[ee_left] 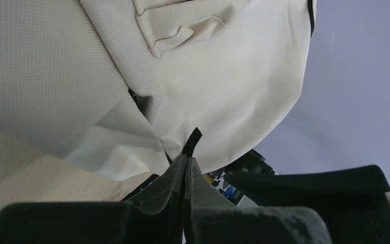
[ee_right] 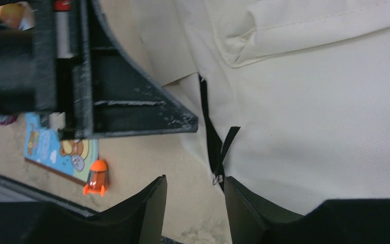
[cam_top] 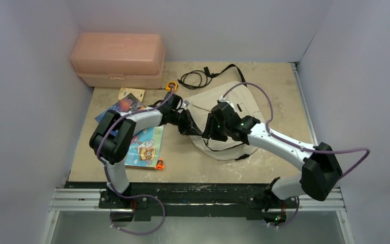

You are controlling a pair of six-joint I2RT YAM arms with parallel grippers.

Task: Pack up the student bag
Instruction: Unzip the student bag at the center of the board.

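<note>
Far left and behind the student bag [cam_top: 254, 104], a pink box [cam_top: 118, 60] sits against the back wall. Nearer, left of the bag: a picture book [cam_top: 146, 147] lying flat with other cards or books partly under the left arm, and an orange toy [cam_top: 159, 165] just off the book's near corner. None of these is in the bag yet. At the bag's left edge the left gripper [ee_left: 185, 165] has its fingers pressed together on a fold of the cream fabric; a short black tab pokes out just above the pinch. The cloth is pulled up into a ridge there. The bag itself lies flat on the table [cam_top: 279, 81], about mid-table, front pocket flap showing. Just right of that pinch, at the bag's near-left edge, the right gripper [ee_right: 195, 195] has its fingers part-way apart with bare table showing between them. The zipper pull [ee_right: 228, 147] hangs right at the inner face of one finger, but I cannot see it clamped. Behind the bag lies a black cable [cam_top: 197, 79], apart from it. Judged step: opening the bag, one arm anchoring the fabric while the other goes for the zipper. Next move calls for shifting the right fingers to straddle the pull, closing on it, then drawing along the zipper line against the left arm's hold.
</note>
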